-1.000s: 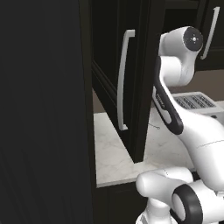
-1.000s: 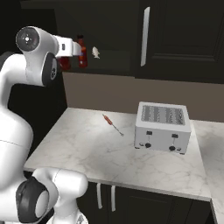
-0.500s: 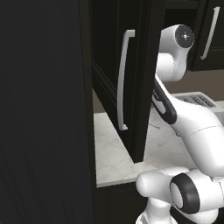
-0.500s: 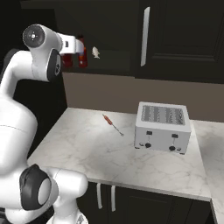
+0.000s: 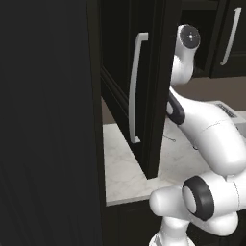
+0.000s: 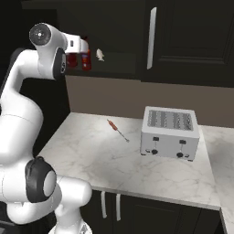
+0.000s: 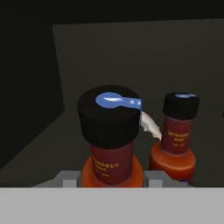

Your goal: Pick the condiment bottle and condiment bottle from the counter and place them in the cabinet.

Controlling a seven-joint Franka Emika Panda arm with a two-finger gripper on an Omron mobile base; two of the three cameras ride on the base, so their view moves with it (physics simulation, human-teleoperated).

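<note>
While the arm (image 6: 43,59) reached up and left into the open cabinet (image 6: 114,27), the gripper (image 7: 112,177) was pinching a red condiment bottle (image 7: 111,144) by its body, black cap up, bottle upright. Just right of it in the hand view stood a second red bottle (image 7: 177,140), also upright with a black cap, on the cabinet floor; a small white object (image 7: 148,123) showed between the two, too unclear to name. From the right base view the held bottle (image 6: 85,58) sat at the cabinet's lower opening with the second bottle just beside it and the white object (image 6: 100,55) beyond that. Lower down, the marble surface (image 6: 91,155) carried a thin red-tipped stick (image 6: 117,130) near its middle and a silver toaster (image 6: 170,132) to the right. An open dark door (image 5: 144,86) with pale bar handle (image 5: 136,86) showed from the left base view.
</note>
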